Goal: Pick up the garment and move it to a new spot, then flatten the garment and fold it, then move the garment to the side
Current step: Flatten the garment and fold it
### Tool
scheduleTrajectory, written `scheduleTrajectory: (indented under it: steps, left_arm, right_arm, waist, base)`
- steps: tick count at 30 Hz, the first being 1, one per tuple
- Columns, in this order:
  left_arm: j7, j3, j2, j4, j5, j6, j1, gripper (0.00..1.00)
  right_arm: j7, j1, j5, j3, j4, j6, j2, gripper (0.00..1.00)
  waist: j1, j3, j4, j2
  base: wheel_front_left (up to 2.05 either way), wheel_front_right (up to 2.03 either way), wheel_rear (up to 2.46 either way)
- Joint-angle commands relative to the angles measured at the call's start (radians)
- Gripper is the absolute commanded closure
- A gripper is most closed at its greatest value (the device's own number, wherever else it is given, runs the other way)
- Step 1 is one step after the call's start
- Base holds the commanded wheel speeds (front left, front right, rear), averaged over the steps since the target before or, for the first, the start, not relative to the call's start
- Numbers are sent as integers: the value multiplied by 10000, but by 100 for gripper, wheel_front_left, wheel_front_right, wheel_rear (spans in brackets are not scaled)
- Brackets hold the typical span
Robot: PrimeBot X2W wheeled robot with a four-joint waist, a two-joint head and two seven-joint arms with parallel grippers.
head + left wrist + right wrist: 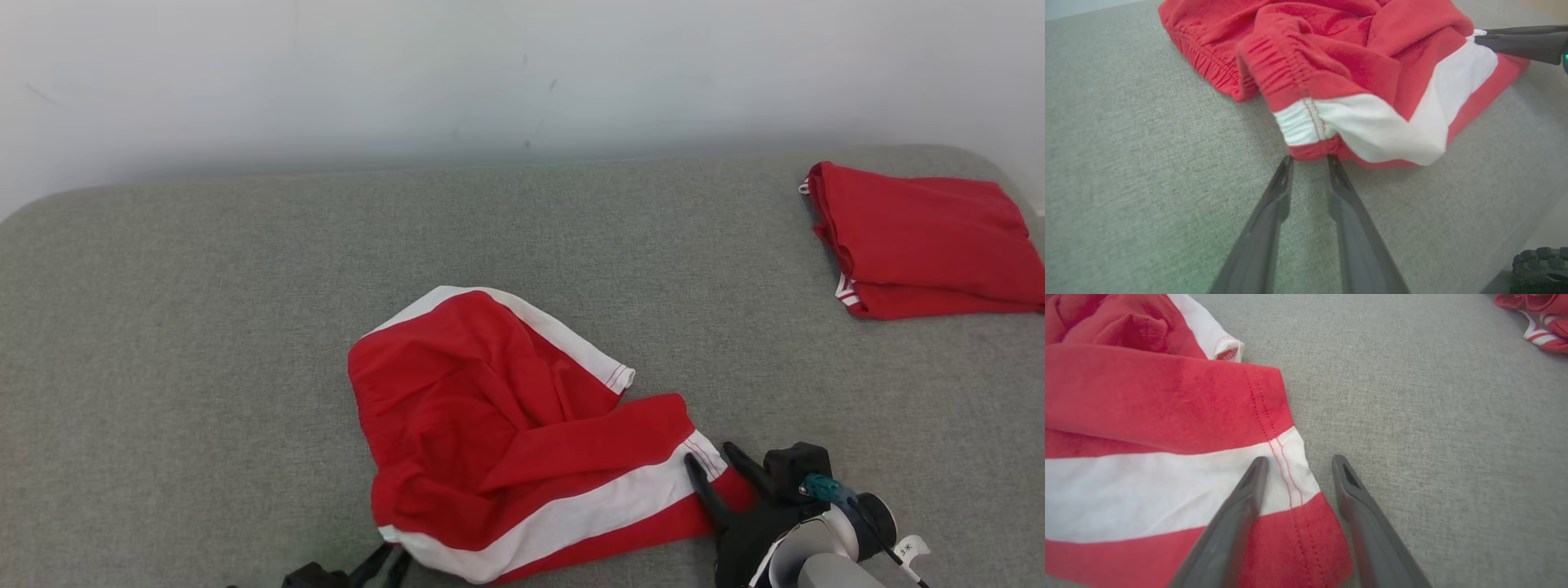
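The garment [506, 433], red shorts with white side stripes, lies crumpled on the grey padded surface [204, 327] near its front edge. My left gripper [388, 562] sits at the garment's lower left corner. In the left wrist view its fingertips [1289, 159] stand a little apart, just touching the elastic waistband edge [1306, 122]. My right gripper [712, 454] is at the garment's right end. In the right wrist view it [1300, 459] is open and straddles the stitched hem corner [1286, 469], one finger resting on the white stripe.
A second red garment [922, 237], folded, lies at the back right corner, also seen in the right wrist view [1535, 318]. A pale wall [522, 73] runs behind the surface. My right gripper's fingers [1515, 41] show in the left wrist view, and a dark wheel [1539, 265] below.
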Motion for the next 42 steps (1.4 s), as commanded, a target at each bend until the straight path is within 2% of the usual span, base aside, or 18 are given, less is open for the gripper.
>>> scheduleTrajectory:
  steps: [1,5,10,15,20,21,22,23,24,25,37,42]
  left_arm:
    - [-30,-59,105,-39,-109,15,-189,100]
    - [-30,-233,215,-296,-163,16,-169,100]
    - [-30,352,108,-832,50,16,534,100]
    - [-30,1180,-80,-1409,347,154,1364,100]
    - [-30,1807,-257,-1791,609,123,1930,100]
    - [-30,1881,-281,-1816,669,114,1986,100]
    - [-30,1962,-310,-1822,733,101,2029,100]
    - [-30,2065,-342,-1858,811,103,2047,100]
    - [-30,2182,-385,-1887,880,100,2062,94]
    - [-30,2296,-418,-1913,956,108,2087,0]
    - [-30,3970,-726,-2706,1503,102,2533,0]
    - [-30,4198,-869,-2724,1700,35,2675,0]
  right_arm:
    - [8,13,106,123,135,-28,18,100]
    - [-212,-30,471,383,300,-28,-111,100]
    - [-447,303,711,144,-159,-28,-370,100]
    - [-451,1160,485,-867,-1819,-28,-603,100]
    - [-453,2028,66,-1428,-2985,-28,-473,100]
    - [-454,2120,-10,-1509,-3122,-28,-425,84]
    - [-454,2201,-47,-1580,-3159,-28,-371,0]
    - [-454,2264,-90,-1627,-3206,-28,-345,0]
    - [-455,2287,-143,-1694,-3276,-29,-327,0]
    - [-456,2295,-187,-1769,-3382,-29,-325,0]
    - [-455,2968,-790,-2805,-4716,-29,-102,0]
    - [-456,3201,-897,-2988,-4909,-29,-64,0]
  waist:
    - [-1,7,25,-1]
    - [-1,-75,97,-1]
    - [-1,-295,159,-1]
    - [-1,-452,194,-1]
    - [-1,-538,173,-1]
    - [-1,-537,162,-1]
    - [-1,-542,145,-1]
    - [-1,-545,138,-1]
    - [-1,-540,132,-1]
    - [-1,-536,124,-1]
    - [-1,-587,114,-1]
    - [-1,-548,109,-1]
  base:
    - [0,0,0]
    - [0,0,0]
    - [0,0,0]
    - [0,0,0]
    - [0,0,0]
    - [0,0,0]
    - [0,0,0]
    - [0,0,0]
    - [0,0,0]
    - [0,0,0]
    - [0,0,0]
    - [0,0,0]
